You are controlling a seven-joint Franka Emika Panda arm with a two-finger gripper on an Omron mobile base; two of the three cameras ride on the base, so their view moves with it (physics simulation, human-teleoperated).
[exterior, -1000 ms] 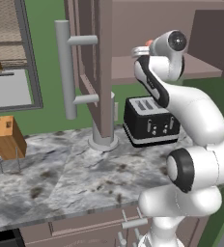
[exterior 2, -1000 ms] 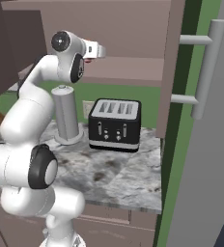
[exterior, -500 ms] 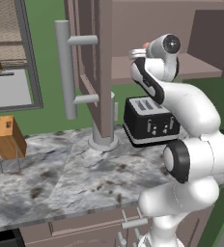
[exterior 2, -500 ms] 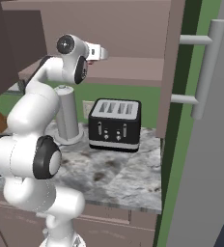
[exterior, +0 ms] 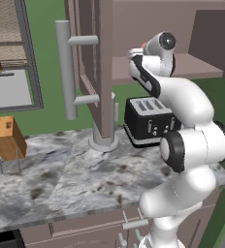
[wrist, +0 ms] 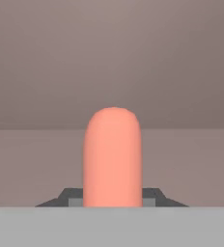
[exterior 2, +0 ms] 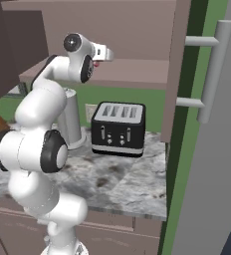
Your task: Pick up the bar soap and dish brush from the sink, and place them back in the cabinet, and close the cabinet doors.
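The white arm reaches up to the large mauve-brown wall cabinet (exterior: 182,29), with its two-finger gripper (exterior 2: 109,55) at the front edge of the cabinet's inner shelf (exterior 2: 137,72). The claw is narrowed on the small salmon-pink rounded bar soap (wrist: 112,157): in the hand view the pink block stands upright between the two dark finger tips (wrist: 152,195), which sit against its left and right sides, with the cabinet's plain mauve back wall and shelf floor beyond it. In the right base view a sliver of pink shows at the gripper's tip, just above the shelf; whether the soap touches the shelf I cannot tell.

Both tall mauve-brown panelled doors stand open. The left door (exterior: 97,63) juts toward the near side, its long grey cylindrical bar handle (exterior: 65,68) facing left; the right door (exterior 2: 179,64) carries its own grey bar handle (exterior 2: 212,69).

Below the cabinet, on the grey marbled stone counter (exterior: 61,179), a black four-slot toaster (exterior 2: 118,128) sits toward the far side, with a grey upright cylinder (exterior 2: 70,122) just to its left. A wooden knife block (exterior: 7,138) stands at the counter's far left.
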